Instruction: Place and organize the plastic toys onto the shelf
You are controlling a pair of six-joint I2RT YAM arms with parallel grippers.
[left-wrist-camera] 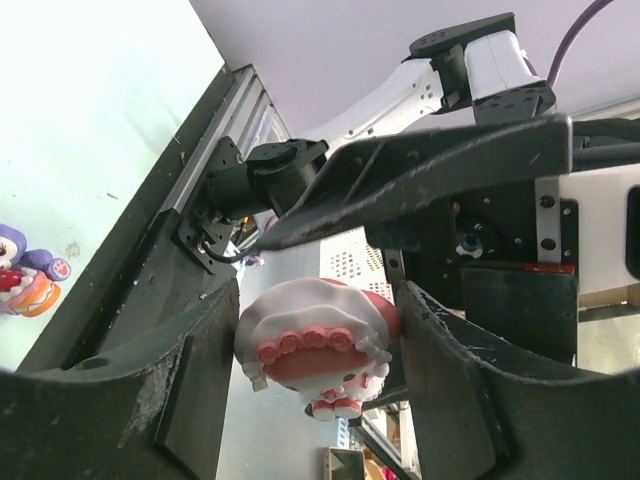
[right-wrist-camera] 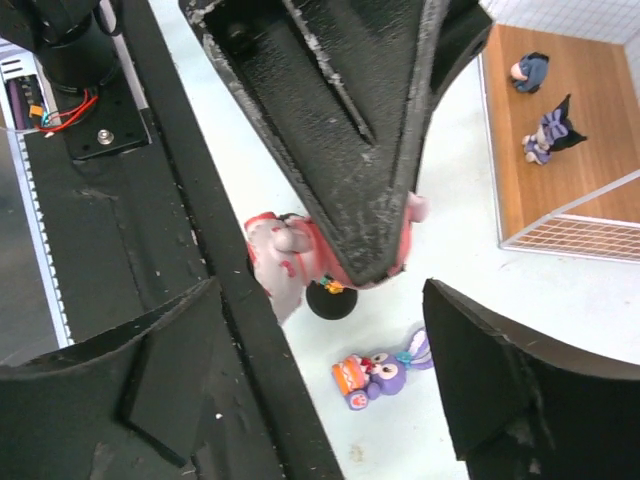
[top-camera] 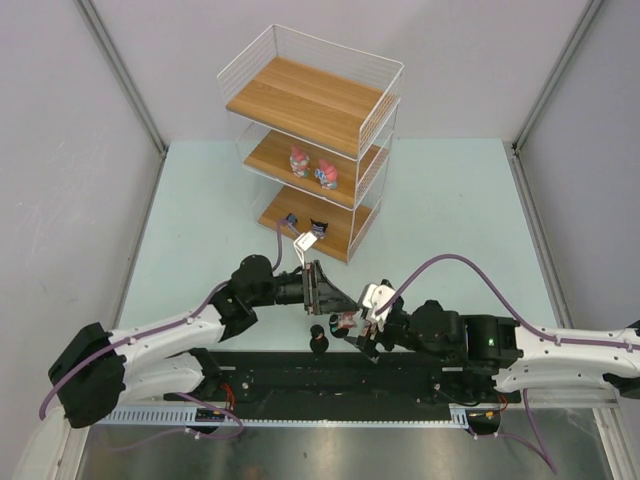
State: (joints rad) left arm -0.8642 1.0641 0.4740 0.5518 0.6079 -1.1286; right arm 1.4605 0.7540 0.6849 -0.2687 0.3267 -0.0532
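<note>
The pink-and-white figurine (left-wrist-camera: 315, 350) you are handling hangs in the air between your two arms, over the near part of the table (top-camera: 450, 200) and well apart from the shelf (top-camera: 300, 95). In your left wrist view its broad, bonneted head lies crosswise, so its widest axis runs from one finger to the other. The small body and pink feet point toward the bottom of that view. Your left gripper (left-wrist-camera: 320, 300) is closed on it, with the fingers (left-wrist-camera: 190, 400) against the two sides of the head. Your right gripper (right-wrist-camera: 322, 300) faces it from the opposite side with its jaws spread wide and nothing held.

On the table beneath the held toy stands a dark figurine on a round black base (top-camera: 318, 340). Near that one the purple-blue bunny (right-wrist-camera: 385, 372) lies flat, its ears toward the shelf side.

On the shelf, the middle board carries two pink-and-white toys, one (top-camera: 299, 160) just beside the other (top-camera: 326, 174). The bottom board carries two dark toys (top-camera: 291, 222) (top-camera: 319, 228) standing near its front edge.

A white tag (top-camera: 303, 241) sits by your left arm's cable, too small to read anything on it.
</note>
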